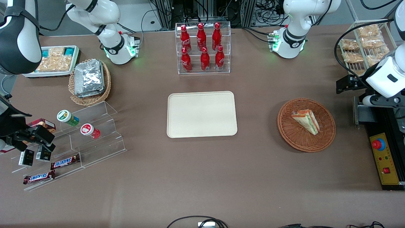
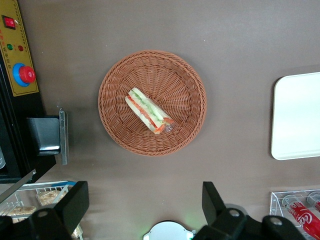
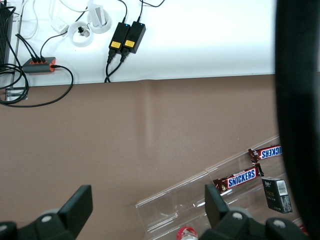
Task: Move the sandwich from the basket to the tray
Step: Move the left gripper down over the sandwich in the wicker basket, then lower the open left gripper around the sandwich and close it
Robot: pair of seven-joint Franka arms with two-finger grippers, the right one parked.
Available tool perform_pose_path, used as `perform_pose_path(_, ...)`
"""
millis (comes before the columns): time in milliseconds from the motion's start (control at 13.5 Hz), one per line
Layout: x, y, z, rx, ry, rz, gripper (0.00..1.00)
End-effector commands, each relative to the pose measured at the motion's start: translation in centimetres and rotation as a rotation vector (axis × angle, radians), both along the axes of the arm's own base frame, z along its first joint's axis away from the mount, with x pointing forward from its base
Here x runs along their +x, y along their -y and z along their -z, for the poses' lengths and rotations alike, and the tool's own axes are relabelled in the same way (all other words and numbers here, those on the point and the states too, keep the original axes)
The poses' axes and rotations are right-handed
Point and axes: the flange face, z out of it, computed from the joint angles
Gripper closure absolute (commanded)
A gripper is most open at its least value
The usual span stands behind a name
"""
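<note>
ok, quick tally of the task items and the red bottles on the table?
Triangular wrapped sandwich: 1
Round reddish-brown wicker basket: 1
Flat cream-beige rectangular tray: 1
Red bottles in the clear rack: 6
Total: 9
Tool open, above the table beside the basket.

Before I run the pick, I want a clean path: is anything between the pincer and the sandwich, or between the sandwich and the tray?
Nothing visible. The open pincer hangs above bare tablecloth beside the basket, where the sandwich lies wrapped in clear plastic. Only bare tablecloth separates the basket from the tray.

Wrapped sandwich (image 1: 306, 120) lying in wicker basket (image 1: 295, 139) (reddish-brown), beige tray (image 1: 201, 114) beside
</note>
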Motion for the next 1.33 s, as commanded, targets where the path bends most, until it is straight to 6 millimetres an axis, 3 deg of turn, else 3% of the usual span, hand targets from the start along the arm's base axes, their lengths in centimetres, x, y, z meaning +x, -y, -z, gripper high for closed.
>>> perform_pose_path(0, 0.1, 0.0, -0.5, 0.001, 0.009, 0.016, 0.00)
perform_pose_path(148, 0.4, 0.0, -0.3, 0.001, 0.009, 0.006, 0.00)
perform_pose_path(370, 1.0, 0.2, 1.6, 0.012, 0.004, -0.011, 0.00)
perform_pose_path(593, 0.5, 0.2, 6.4, 0.055, 0.027, -0.073, 0.00)
perform_pose_path(1037, -3.7, 0.3, 17.5, 0.079, 0.104, -0.245, 0.00)
perform_pose_path(1259, -4.8, 0.2, 21.1, 0.082, 0.129, -0.351, 0.00)
